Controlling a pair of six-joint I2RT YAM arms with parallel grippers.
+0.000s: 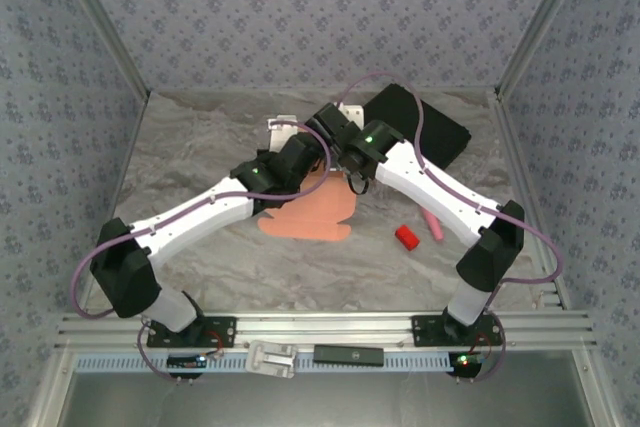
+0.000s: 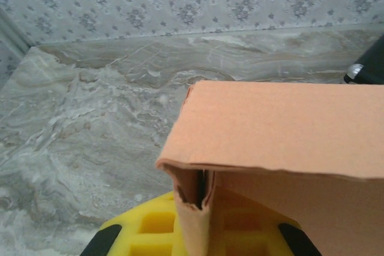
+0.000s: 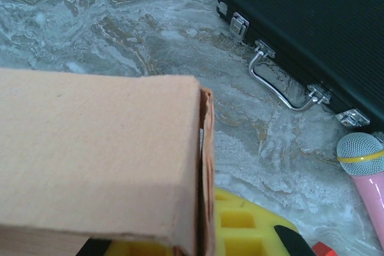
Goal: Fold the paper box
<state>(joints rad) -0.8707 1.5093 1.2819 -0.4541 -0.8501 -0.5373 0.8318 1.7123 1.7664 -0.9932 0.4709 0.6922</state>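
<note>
- Paper box [image 1: 312, 215] is held up at the centre of the top view above the marbled bench [image 1: 200, 177], under the place where the two arms meet. Part of the salmon sheet is flat, and part is raised.
- In both wrist views a broad panel is bent over along a crease, and a narrow doubled edge stands below it. The box looks part-formed, not closed.
- Left end effector [image 2: 198, 235] is at the bottom of its own view, right up against that standing edge. The cardboard hides its tips, but it is clenched on the sheet.
- Right end effector [image 3: 198, 243] is at the lower edge of its view, tucked under the bent panel. Its tips are also covered, but it is clenched on the sheet too.
- Judged step: the fold is midway, with a wall lifted and the flaps not yet tucked.
- The next move probably calls for one arm to steady the raised panel while the other presses the crease and guides a tab in. Thin card is likely to spring back if let go early.
- Black case [image 1: 420, 127] lies at the upper right, behind the arms.
- Red block [image 1: 405, 237] and pink stick [image 1: 432, 228] sit to the right of the box, apart from it.
</note>
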